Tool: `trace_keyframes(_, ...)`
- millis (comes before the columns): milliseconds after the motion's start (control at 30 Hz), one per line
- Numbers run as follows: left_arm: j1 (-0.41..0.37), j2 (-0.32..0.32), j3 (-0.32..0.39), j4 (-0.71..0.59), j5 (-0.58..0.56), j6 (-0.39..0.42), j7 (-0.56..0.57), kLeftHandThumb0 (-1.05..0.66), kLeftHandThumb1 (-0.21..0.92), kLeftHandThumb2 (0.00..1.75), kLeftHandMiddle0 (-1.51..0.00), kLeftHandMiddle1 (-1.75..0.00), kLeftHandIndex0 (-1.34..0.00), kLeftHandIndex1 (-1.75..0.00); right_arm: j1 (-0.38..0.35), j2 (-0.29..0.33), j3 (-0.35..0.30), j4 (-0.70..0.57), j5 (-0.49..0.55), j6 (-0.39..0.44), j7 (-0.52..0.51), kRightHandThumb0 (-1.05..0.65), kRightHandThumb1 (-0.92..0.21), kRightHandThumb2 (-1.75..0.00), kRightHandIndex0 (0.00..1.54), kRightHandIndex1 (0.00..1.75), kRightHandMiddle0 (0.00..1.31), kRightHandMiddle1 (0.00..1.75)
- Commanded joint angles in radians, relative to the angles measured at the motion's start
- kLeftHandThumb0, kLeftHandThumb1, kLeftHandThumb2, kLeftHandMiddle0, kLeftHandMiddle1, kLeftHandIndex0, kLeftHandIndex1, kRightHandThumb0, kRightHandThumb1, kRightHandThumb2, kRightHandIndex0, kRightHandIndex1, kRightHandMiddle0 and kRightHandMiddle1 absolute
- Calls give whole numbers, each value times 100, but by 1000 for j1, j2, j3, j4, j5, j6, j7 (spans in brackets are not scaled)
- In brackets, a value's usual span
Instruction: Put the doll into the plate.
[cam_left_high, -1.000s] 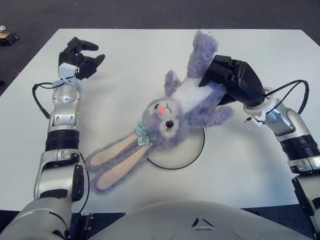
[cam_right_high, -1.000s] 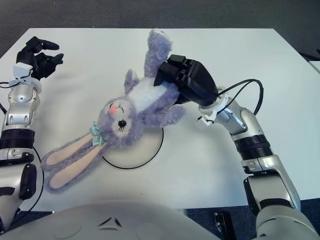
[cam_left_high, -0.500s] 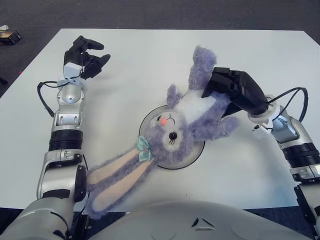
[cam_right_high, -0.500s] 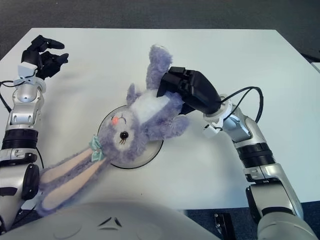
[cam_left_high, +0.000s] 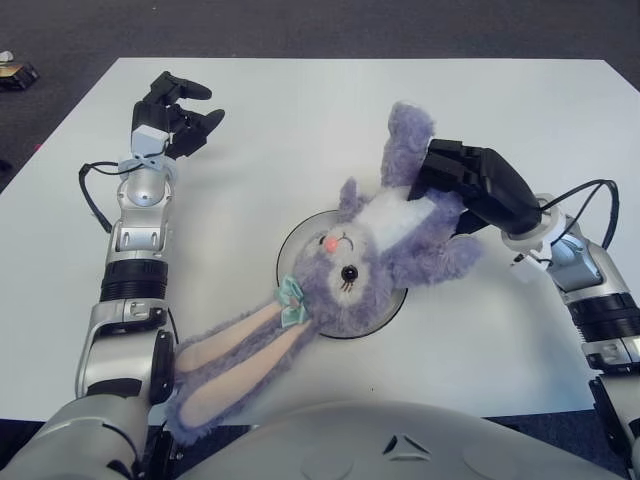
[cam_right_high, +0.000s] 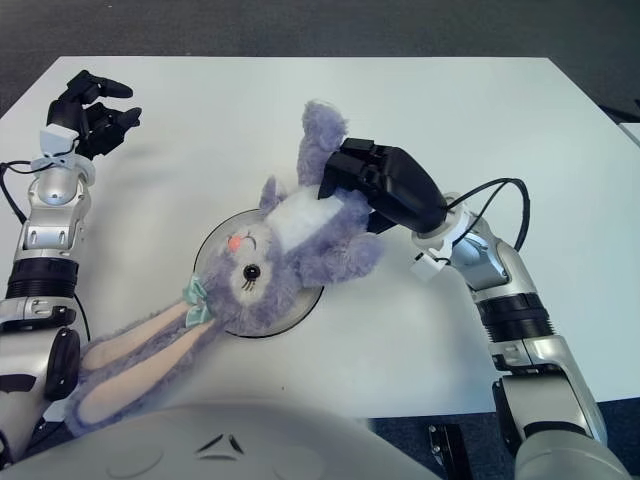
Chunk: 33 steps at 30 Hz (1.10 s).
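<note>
Fuzzy plush doll (cam_left_high: 375, 250), glossy plate (cam_left_high: 290, 238), matt white table (cam_left_high: 300, 130).

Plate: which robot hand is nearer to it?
Right. The right robot hand grips the doll just beyond the plate, on its right; the left robot hand shows far off near the table's far-left corner.

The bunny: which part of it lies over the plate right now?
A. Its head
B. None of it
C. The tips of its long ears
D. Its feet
A: the bunny's head covers the plate, while the right hand grips its body.
</note>
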<state>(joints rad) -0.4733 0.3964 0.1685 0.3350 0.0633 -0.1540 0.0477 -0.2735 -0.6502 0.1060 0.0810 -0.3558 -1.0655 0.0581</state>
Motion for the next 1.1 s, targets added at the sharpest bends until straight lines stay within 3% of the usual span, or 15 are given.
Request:
trace_keyframes(0,1,-5,-6,-13,8,7,-7,-1,92,13,-75,-109,-44,-137,18,-22,-15,-51,53,23,43,-19,-92,-13,63,166,51,175)
trace_keyframes(67,2,-6,-8,-16,9,9,-7,-1,92,13,-75,-109,-44,-137,26,-28,-18,-78,58,44,66,-15,-92,-11,62,169,52,175)
trace_keyframes(133,3,-8,-9,-18,9,11,-6,-1,92,13,-75,-109,-44,-137,31,-24,-25,-93,58,58,80,10,-86,-24,60,154,49,175)
trace_keyframes(167,3,-8,-9,-19,9,12,-6,-1,92,13,-75,-109,-44,-137,33,-22,-28,-99,58,64,86,6,-77,-43,61,147,45,169)
trace_keyframes(267,4,-9,-10,-21,10,13,-6,-1,92,13,-75,-109,-44,-136,37,-16,-35,-108,61,72,101,2,-63,-71,63,139,41,164)
trace_keyframes(433,5,-10,-12,-24,10,15,-4,-1,92,13,-75,-109,-44,-136,42,-10,-46,-119,59,79,118,0,-57,-82,64,137,40,161)
trace_keyframes(467,7,-12,-13,-28,11,15,-3,-1,92,13,-75,-110,-44,-136,45,-13,-49,-121,53,79,122,0,-70,-60,60,130,43,156)
trace_keyframes(533,10,-14,-14,-33,12,17,-2,-1,92,13,-75,-110,-44,-136,50,-17,-54,-124,49,80,129,0,-81,-45,51,130,42,154)
trace_keyframes(567,10,-14,-15,-34,13,17,-1,-1,92,13,-75,-110,-44,-136,51,-17,-56,-124,50,80,133,-7,-83,-42,48,117,42,153)
trace_keyframes(600,11,-15,-15,-35,13,18,-1,-1,92,13,-75,-110,-44,-136,54,-20,-56,-125,52,83,139,-17,-86,-37,49,89,43,151)
trace_keyframes(667,13,-16,-15,-38,14,19,-1,-1,92,13,-75,-111,-44,-136,57,-21,-57,-127,56,87,148,-17,-88,-21,50,41,39,94)
trace_keyframes(700,13,-17,-15,-39,14,20,-1,-1,92,13,-75,-111,-44,-136,58,-21,-58,-128,57,88,151,-17,-89,-15,51,27,41,74)
trace_keyframes(800,13,-17,-15,-40,15,20,-1,-1,92,13,-75,-111,-44,-136,59,-18,-62,-129,59,88,158,-17,-91,-7,53,10,43,52)
trace_keyframes(933,15,-21,-16,-43,17,22,-1,-1,92,13,-75,-111,-43,-136,56,-27,-60,-125,60,87,173,-17,-92,-4,54,3,44,43)
trace_keyframes(1067,17,-28,-20,-49,19,23,0,-1,92,14,-74,-112,-43,-136,56,-53,-51,-118,78,98,211,-40,-91,-1,25,1,40,18)
